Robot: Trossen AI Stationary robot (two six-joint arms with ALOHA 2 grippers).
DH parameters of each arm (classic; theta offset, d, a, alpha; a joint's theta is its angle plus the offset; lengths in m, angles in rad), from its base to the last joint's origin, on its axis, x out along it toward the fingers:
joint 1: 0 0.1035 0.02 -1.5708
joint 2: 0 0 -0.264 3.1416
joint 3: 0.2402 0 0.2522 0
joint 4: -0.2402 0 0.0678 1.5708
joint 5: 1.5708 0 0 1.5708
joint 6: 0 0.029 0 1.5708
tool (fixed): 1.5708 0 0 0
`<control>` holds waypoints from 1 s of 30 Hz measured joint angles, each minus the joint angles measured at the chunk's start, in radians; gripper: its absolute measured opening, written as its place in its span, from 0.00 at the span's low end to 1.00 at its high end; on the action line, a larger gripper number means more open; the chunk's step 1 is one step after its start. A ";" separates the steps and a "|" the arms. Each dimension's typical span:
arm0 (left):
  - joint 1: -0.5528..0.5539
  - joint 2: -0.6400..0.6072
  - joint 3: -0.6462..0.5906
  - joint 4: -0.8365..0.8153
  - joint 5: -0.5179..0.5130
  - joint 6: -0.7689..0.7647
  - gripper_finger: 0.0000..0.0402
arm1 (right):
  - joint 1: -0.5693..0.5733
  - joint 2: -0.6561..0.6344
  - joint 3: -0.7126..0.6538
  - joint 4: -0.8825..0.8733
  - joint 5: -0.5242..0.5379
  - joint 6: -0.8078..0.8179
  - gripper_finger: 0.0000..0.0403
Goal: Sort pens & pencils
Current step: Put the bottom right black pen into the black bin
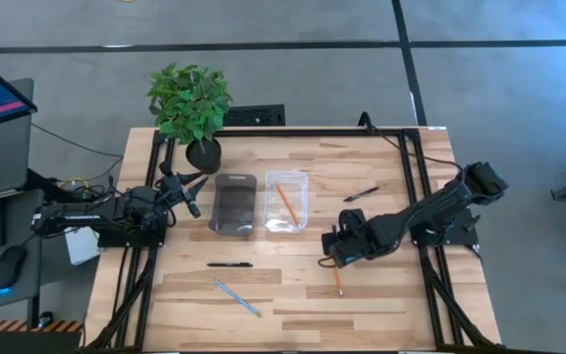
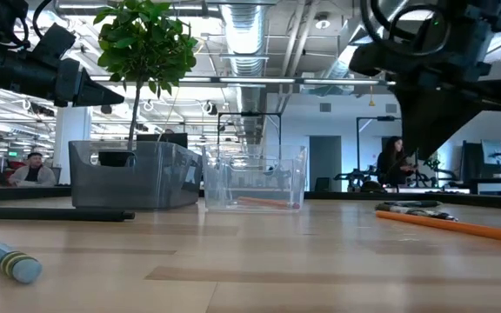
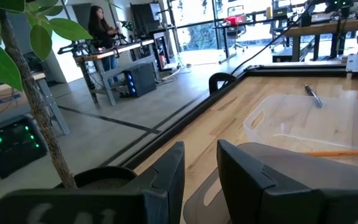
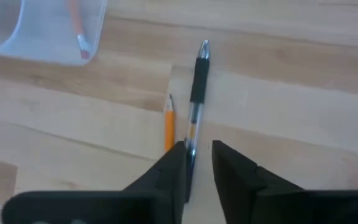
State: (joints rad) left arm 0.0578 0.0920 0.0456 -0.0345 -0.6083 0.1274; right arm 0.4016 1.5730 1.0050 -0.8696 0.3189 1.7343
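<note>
One orange pencil [image 1: 285, 204] is lying in the clear tray [image 1: 301, 182]; the rest are waiting on the desk [image 1: 391, 295]. At four o'clock the right claw [image 4: 197, 155] is hanging by a pen [image 4: 196, 87]; I cannot tell if it is gripping.

You lose the lower part of the black pen [image 4: 194, 106] behind the right end effector [image 4: 199, 168], and the orange pencil [image 4: 169, 127] beside that pen vanishes under the same fingers [image 4: 166, 171]; whether either is gripped stays unclear.
</note>
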 joint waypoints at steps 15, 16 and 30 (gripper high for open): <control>0.000 0.000 0.000 0.000 0.000 0.001 0.21 | -0.152 0.160 0.002 0.053 -0.033 -0.142 0.35; 0.000 0.000 0.000 0.000 0.000 0.001 0.21 | -0.161 0.172 0.002 0.054 -0.033 -0.151 0.35; 0.000 0.000 0.000 0.000 0.000 0.000 0.21 | -0.250 0.241 0.005 0.152 -0.170 -0.330 0.27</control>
State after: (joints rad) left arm 0.0578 0.0917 0.0456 -0.0349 -0.6083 0.1272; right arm 0.1516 1.8137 1.0096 -0.7178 0.1493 1.4048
